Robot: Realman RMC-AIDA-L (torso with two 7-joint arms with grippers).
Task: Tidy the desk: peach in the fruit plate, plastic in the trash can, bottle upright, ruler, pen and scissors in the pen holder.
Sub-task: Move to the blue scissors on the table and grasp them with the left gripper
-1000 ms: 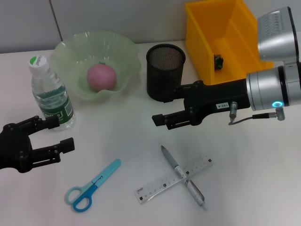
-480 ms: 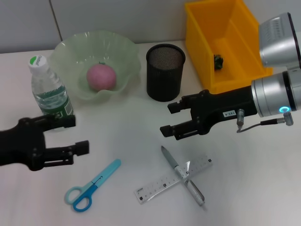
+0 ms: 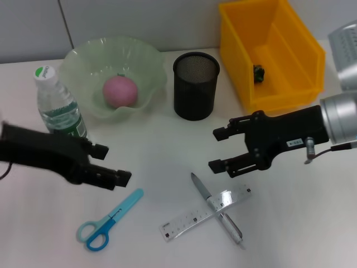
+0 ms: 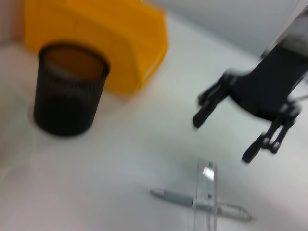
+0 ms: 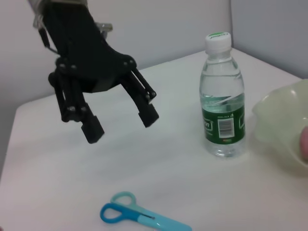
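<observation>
2 empty grippers hover over the desk.
Left gripper (image 3: 109, 164), fingers apart, above the scissors (image 3: 109, 220); right gripper (image 3: 221, 149), also apart, above the pen (image 3: 216, 207) crossing the ruler (image 3: 189, 218).

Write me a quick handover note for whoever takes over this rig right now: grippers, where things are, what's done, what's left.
Left gripper: open, empty, above the table near the scissors.
Right gripper: open, empty, above the pen, which lies across the ruler.
Done: peach in the fruit plate; bottle upright; a small dark item, possibly the plastic, in the yellow bin.
Left: scissors, pen and ruler into the pen holder, which looks empty.
</observation>
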